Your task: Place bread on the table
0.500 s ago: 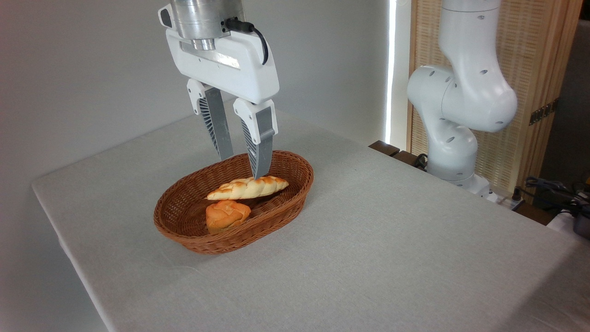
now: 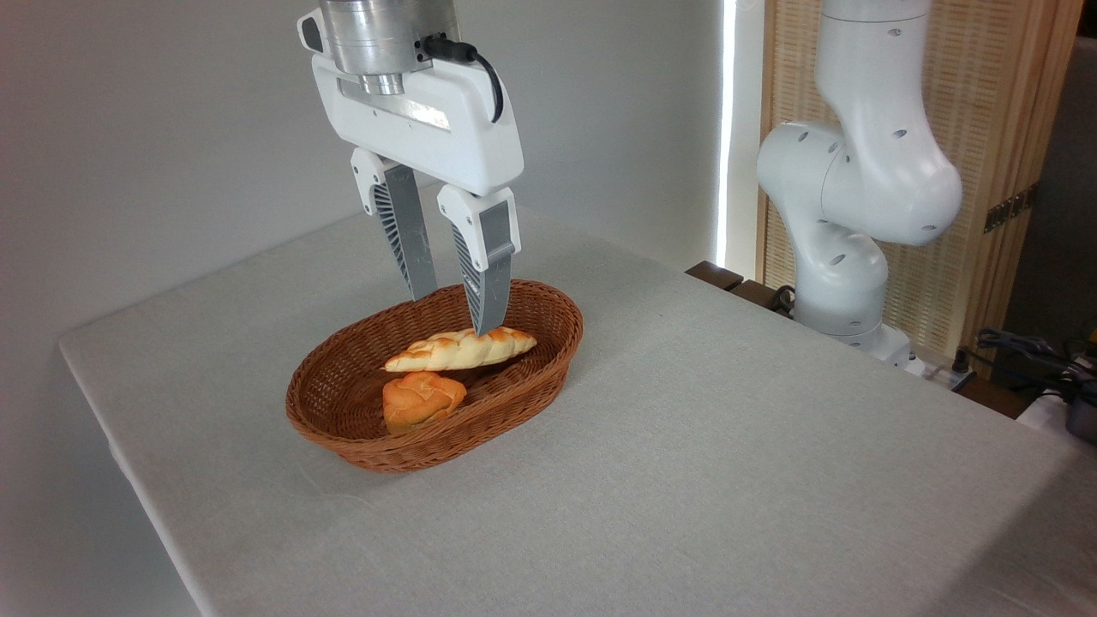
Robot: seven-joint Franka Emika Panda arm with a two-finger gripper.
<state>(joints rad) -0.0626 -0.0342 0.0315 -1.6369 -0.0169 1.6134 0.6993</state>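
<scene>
- While hanging above the far half of the basket [image 2: 343, 428], gripper [image 2: 452, 313] pointing down, fingers parted with a clear gap, nothing held.
- Nearer fingertip [image 2: 487, 321] overlapping the top of the bread [image 2: 458, 350] in this view (contact or a small gap above it: cannot tell).
- Farther finger [image 2: 410, 248] ending behind the basket's back rim.
- Bread lying inside the basket, lengthwise, slightly raised toward its right end, tapered tips left and right.
- Just in front of the bread, a small round orange bun [image 2: 422, 400], close to it or touching, also in the basket.
- Basket standing on the table [image 2: 728, 446], toward its left part, grey cloth top bare around it.
- Behind the table's right edge, the arm's white base and joints [image 2: 857, 188], before a slatted wooden screen [image 2: 994, 128].
</scene>
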